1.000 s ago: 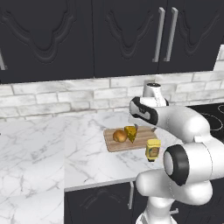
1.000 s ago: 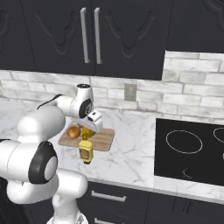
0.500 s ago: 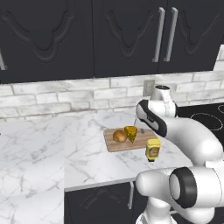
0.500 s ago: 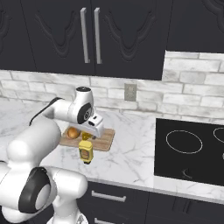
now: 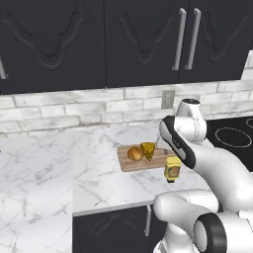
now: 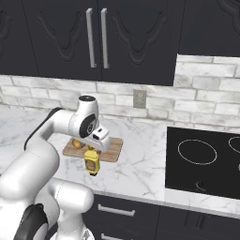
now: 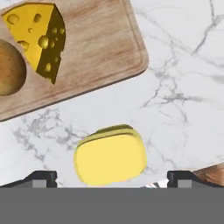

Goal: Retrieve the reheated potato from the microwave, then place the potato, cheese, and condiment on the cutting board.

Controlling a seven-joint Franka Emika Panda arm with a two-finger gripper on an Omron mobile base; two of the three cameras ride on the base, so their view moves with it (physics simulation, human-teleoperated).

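Left base view: the cutting board (image 5: 143,159) lies on the white marble counter (image 5: 59,163), slightly right of frame centre. The potato (image 5: 135,153) sits on the board's left part, and the cheese (image 5: 147,150) stands touching it on the right. The condiment (image 5: 172,169) stands upright on the bare marble just off the board's lower right corner, not on the wood. The white arm crosses the right half of the frame and hides the board's far right end. A black cooktop (image 5: 232,141) shows at the right edge, and dark cabinets (image 5: 128,39) fill the top above a pale brick backsplash (image 5: 74,106).

Right base view: the board (image 6: 114,149) is left of centre, partly covered by the wrist. The potato (image 6: 76,143) shows as an orange lump at the board's left end. The bottle (image 6: 92,161) stands below the board's near edge, directly under the hand.

Hand view: the gripper (image 7: 111,178) is directly over the bottle (image 7: 110,158), whose yellow cap occupies the lower centre. The two dark fingertips (image 7: 41,177) stand far apart at the lower left and lower right, clear of the cap on both sides, gripping nothing. The board (image 7: 100,48) fills the upper left, with the cheese wedge (image 7: 39,37) at top left and the potato (image 7: 9,68) cut by the left edge.
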